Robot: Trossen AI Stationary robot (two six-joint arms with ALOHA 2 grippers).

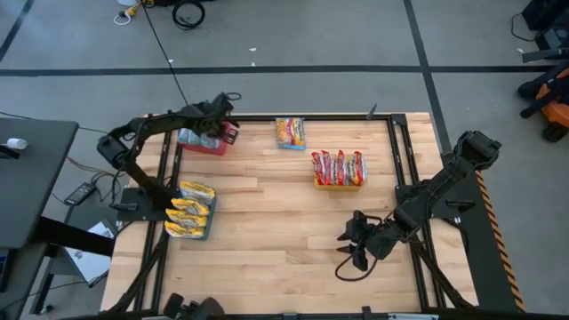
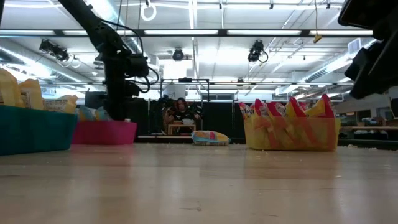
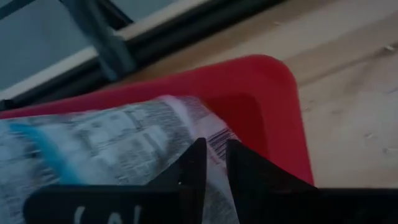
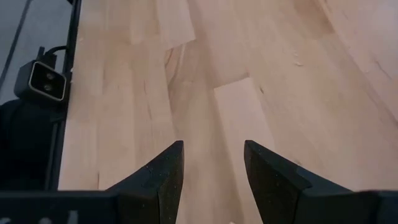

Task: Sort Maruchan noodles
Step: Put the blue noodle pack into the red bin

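Note:
A red bin (image 1: 210, 148) at the far left holds silver-blue Maruchan noodle packets (image 3: 106, 143). My left gripper (image 3: 216, 152) hangs over the bin's right end (image 3: 273, 106), pointing steeply down. Its fingers are open by only a narrow gap, right above a packet's end. One loose packet (image 1: 291, 133) lies flat on the table near the far edge. Yellow-orange packets fill a blue bin (image 1: 205, 224) at the left. Red packets stand in a yellow bin (image 1: 338, 184). My right gripper (image 4: 213, 162) waits open above bare wood near the right edge. My left gripper stands directly over the right end of the top silver-blue packet (image 3: 205, 127), coming from above at a slant. The packet lies in the red bin. Whether the fingertips touch it, I cannot tell.
Bare wooden table spreads between the bins and the near edge. A black frame rail (image 1: 391, 151) runs along the table's right side. In the low view the yellow bin (image 2: 292, 134) and the red bin (image 2: 106, 132) stand at the back, with the room beyond.

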